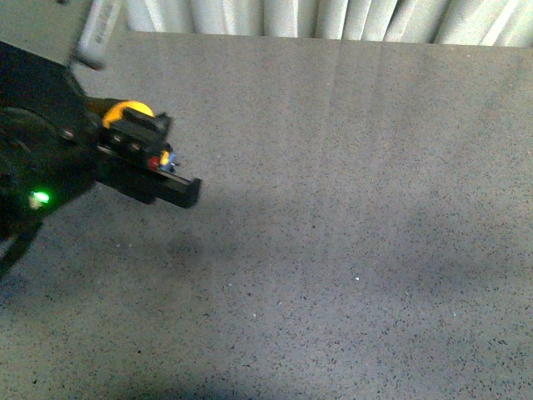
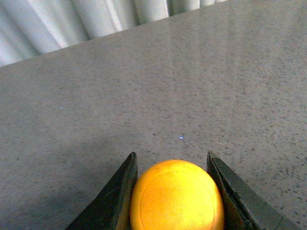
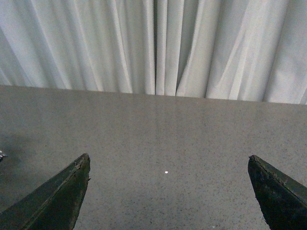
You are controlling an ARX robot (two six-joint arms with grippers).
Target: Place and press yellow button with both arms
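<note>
The yellow button [image 2: 176, 196] is clamped in the left end effector [image 2: 171, 154] — at ten o'clock in the front view, over the speckled grey surface [image 1: 350, 250]. The right end effector [image 3: 168, 157] is spread wide.

Cap of yellow button [image 2: 176, 196]: smooth plastic, soft satin sheen. table [image 1: 350, 250]: grey, speckled, matt, fine-grained, stone-like. Far curtain [image 3: 158, 43]: white pleated cloth. right gripper [image 3: 168, 157] fingers [image 3: 62, 196]: matt black, rough chipped edges.
</note>
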